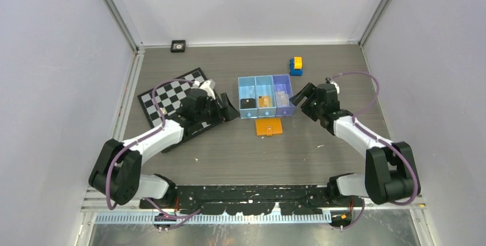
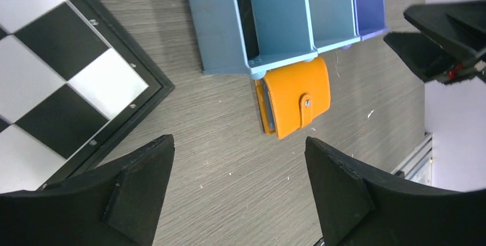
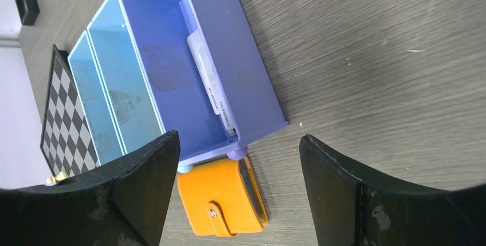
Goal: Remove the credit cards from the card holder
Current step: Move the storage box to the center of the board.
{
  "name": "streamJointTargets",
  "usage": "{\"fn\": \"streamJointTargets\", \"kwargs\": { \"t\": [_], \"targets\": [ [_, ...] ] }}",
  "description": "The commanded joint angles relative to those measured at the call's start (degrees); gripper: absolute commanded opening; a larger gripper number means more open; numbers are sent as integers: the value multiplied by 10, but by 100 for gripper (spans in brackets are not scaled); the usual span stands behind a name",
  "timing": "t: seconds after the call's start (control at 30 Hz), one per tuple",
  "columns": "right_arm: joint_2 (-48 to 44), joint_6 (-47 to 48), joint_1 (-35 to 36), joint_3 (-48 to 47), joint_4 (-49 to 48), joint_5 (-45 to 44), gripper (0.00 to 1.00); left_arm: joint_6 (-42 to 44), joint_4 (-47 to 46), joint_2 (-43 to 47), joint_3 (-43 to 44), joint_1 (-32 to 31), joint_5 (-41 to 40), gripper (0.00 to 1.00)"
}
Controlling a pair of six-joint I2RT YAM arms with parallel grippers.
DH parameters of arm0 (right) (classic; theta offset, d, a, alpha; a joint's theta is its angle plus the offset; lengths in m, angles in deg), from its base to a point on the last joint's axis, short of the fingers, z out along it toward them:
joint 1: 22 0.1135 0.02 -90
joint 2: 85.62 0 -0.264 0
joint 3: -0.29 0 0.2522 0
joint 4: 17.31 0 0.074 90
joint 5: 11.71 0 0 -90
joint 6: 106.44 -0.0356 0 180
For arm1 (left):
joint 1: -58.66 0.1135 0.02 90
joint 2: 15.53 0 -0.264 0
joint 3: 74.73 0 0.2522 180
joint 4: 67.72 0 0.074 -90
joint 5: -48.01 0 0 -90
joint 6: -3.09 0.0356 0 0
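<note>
Just in front of the blue three-compartment plastic tray (image 1: 247,78), touching or not hard to tell: small flat orange folding card holder (image 1: 269,126), tab snapped shut, lying flat on the grey wood-grain counter (image 1: 321,154). Contents hidden, only greyish sleeve edges showing. Left hand (image 1: 229,111) left of the tray, fingers spread wide. Right hand (image 1: 302,98) right of it, likewise spread. Bare counter grain on the holder's other three sides.

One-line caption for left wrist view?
Left jaws stand open toward the closed orange folding card holder beside the blue three-compartment tray.
</note>
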Motion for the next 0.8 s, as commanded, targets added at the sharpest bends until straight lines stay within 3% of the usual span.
{"fn": "streamJointTargets", "kwargs": {
  "t": [0.0, 0.17, 0.3, 0.77],
  "targets": [
    [51, 17, 1, -47, -23, 61, 80, 48, 36, -39, 73, -42, 26, 85],
    [88, 26, 3, -69, -11, 47, 77, 97, 120, -83, 139, -115, -45, 83],
    [107, 35, 5, -89, 15, 31, 67, 107, 149, -118, 168, -129, -49, 83],
    [129, 25, 19, -109, 50, -9, 7, 136, 220, -207, 244, -199, -114, 82]
  ]
}}
